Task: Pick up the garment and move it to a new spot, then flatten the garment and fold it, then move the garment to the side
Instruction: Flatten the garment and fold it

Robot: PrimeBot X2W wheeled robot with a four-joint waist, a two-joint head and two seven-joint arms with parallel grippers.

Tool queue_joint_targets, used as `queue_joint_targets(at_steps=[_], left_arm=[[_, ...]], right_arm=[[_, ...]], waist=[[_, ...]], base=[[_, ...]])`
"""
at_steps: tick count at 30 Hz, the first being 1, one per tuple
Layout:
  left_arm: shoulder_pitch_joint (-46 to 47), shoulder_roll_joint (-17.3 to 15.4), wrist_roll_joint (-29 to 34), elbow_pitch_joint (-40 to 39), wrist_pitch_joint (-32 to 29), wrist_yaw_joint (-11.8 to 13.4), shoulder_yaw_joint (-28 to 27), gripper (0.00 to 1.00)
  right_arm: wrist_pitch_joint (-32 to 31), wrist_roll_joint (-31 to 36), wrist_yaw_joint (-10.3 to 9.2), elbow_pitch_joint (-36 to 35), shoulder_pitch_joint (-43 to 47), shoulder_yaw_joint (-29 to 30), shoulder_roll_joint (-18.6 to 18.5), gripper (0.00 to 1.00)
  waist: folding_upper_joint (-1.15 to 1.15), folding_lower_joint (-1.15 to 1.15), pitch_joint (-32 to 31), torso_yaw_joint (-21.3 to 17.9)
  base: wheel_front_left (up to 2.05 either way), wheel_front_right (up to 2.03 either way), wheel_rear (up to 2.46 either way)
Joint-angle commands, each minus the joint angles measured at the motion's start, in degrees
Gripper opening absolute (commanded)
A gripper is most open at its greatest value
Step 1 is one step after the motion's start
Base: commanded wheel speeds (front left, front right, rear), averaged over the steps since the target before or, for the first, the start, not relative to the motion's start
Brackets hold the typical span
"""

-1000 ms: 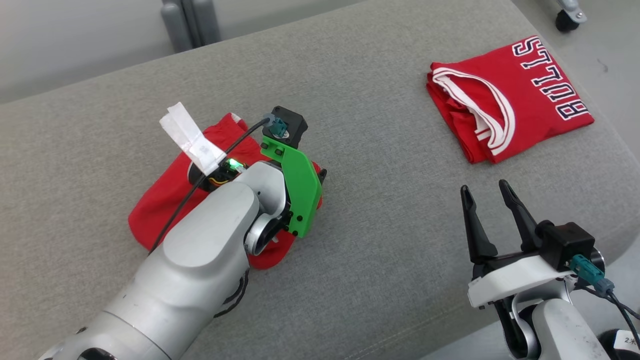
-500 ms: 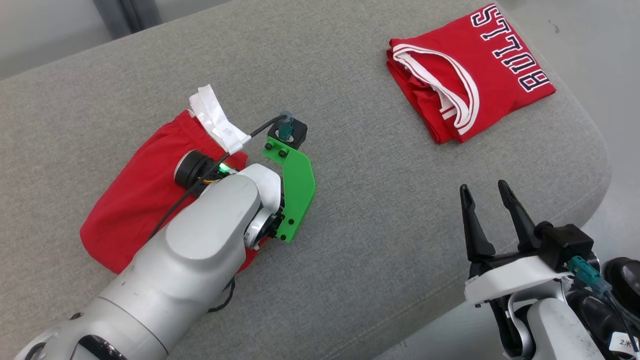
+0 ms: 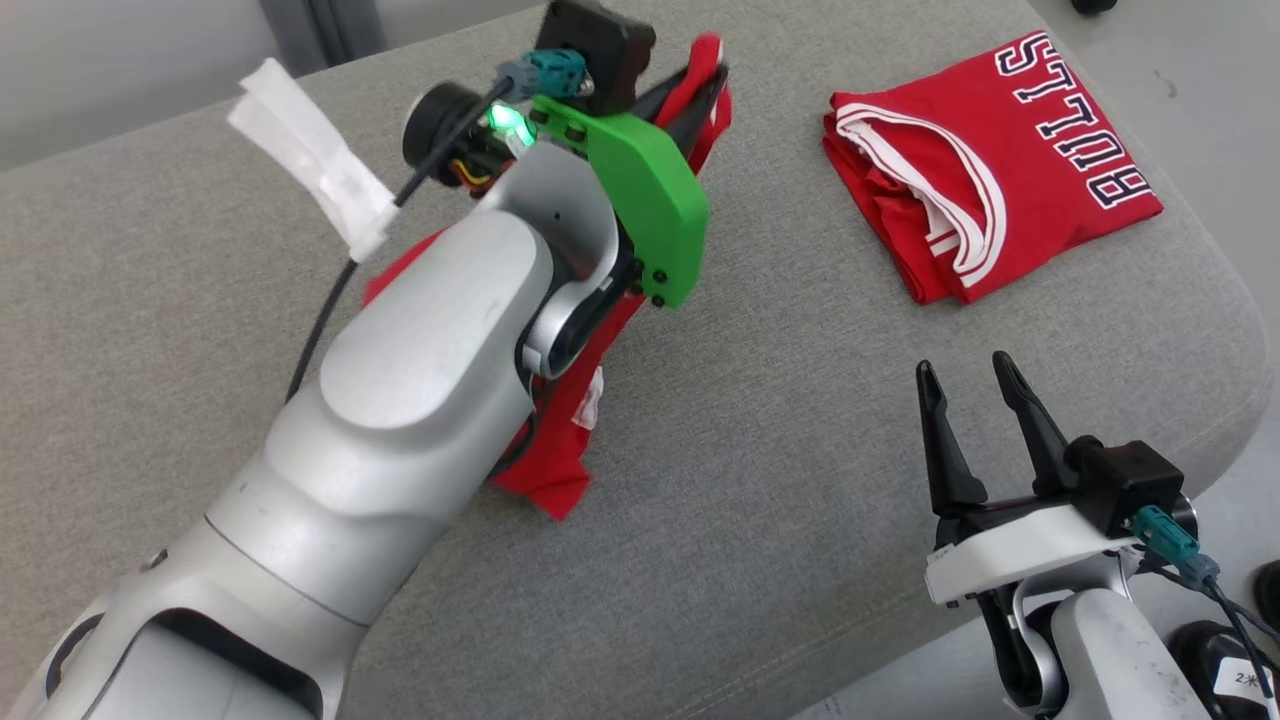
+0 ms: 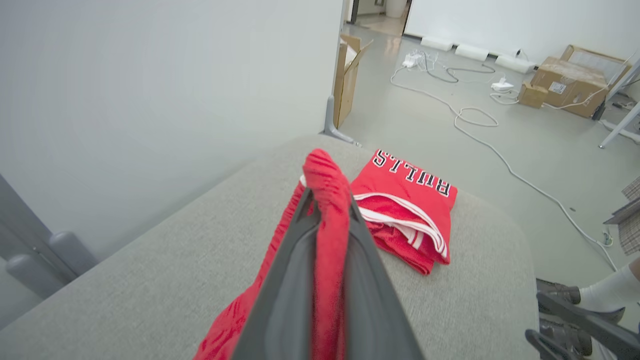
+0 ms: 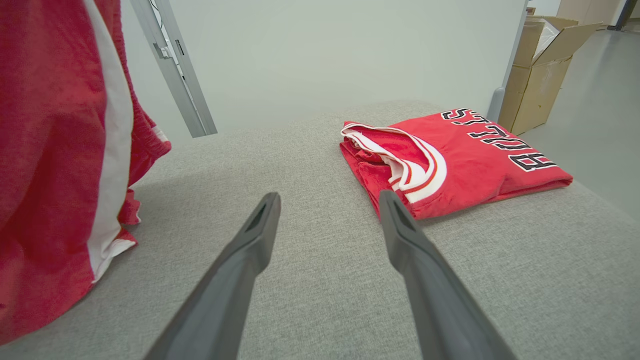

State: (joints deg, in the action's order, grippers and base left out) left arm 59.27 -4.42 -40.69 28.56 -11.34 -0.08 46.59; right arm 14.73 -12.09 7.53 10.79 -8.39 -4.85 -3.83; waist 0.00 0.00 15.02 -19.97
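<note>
Closest in, lower right of the head view, the right gripper (image 3: 962, 363) sits over the near edge of the grey cushion (image 3: 800, 470). Its two dark fingers are spread apart with nothing between them. The right wrist view backs that up: just bare cushion in the gap.

Next up, the big pale left arm runs from lower left toward the top middle of the head view, with a green bracket (image 3: 650, 210) on the wrist. The left gripper (image 4: 327, 196) is clamped on the garment (image 3: 555, 470), red shorts with a white side stripe. In the left wrist view a bunched fold of red cloth is squeezed between the fingers and pokes out past the tips. The rest hangs down under the arm, and the low corner looks like it's touching the cushion.

Further back, upper right, a folded red Bulls jersey (image 3: 1040, 180) lies flat on the cushion, well apart from the shorts.

Past the cushion it's grey floor with white cables (image 4: 475, 120) and cardboard boxes (image 4: 570, 80).
</note>
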Motion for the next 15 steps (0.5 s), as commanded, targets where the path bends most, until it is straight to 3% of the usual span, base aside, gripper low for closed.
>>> queue_joint_targets(at_steps=[1, 7, 15], left_arm=[[2.0, 0.3, -0.3, -1.1, 4.6, -0.7, -1.6, 0.0], [5.5, 1.3, -3.2, -3.4, 18.7, -2.7, -5.5, 0.0], [-1.0, 1.4, -6.3, 3.4, 24.3, -1.3, -3.7, 0.0]], right_arm=[[0.2, 0.3, -0.09, 0.0, -0.3, 0.0, 0.0, 1.0], [-0.1, 0.0, -0.09, 0.4, -0.4, -0.5, -0.5, 1.0], [-0.7, 0.1, -0.09, -0.4, 0.2, -0.6, -1.2, 1.0]], waist=[[0.0, 0.0, -0.9, 0.9], [0.0, 0.0, -2.0, 2.3], [0.0, 0.0, -2.2, 5.6]], base=[[0.0, 0.0, 0.0], [0.0, 0.0, 0.0], [0.0, 0.0, 0.0]])
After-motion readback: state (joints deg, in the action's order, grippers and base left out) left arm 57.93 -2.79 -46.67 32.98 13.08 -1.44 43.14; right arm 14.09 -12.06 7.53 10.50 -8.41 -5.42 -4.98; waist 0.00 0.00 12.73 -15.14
